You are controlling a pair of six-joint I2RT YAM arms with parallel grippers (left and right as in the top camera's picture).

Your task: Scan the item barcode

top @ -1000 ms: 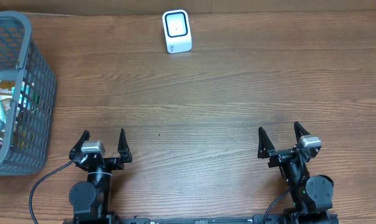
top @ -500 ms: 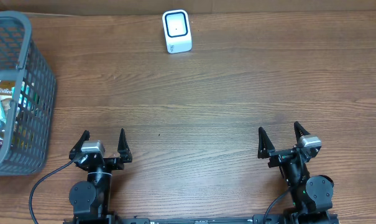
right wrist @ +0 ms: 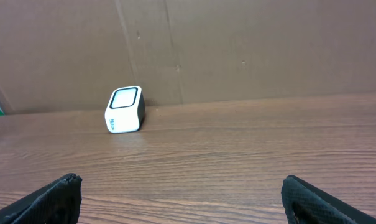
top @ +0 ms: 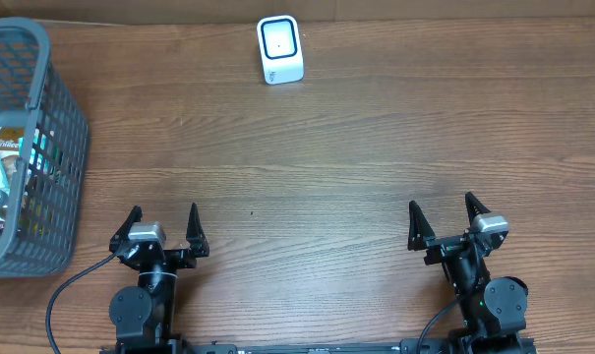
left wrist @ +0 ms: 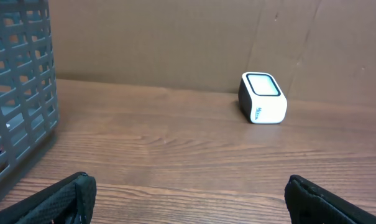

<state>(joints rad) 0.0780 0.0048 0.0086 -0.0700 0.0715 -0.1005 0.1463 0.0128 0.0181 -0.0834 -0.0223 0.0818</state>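
Well, at the bottom of the overhead view our left gripper [top: 163,210] and right gripper [top: 441,203] both stand with jaws wide apart, holding nothing. We judge the step in hand is fetching an item, so the left one should reach the grey plastic lattice basket [top: 69,138] at the left edge and drop in over its rim. The packaged goods [top: 4,162] inside look jumbled; no barcode shows. Farthest, at top centre, sits the white box-shaped scanner [top: 279,49], its dark-framed window facing up.
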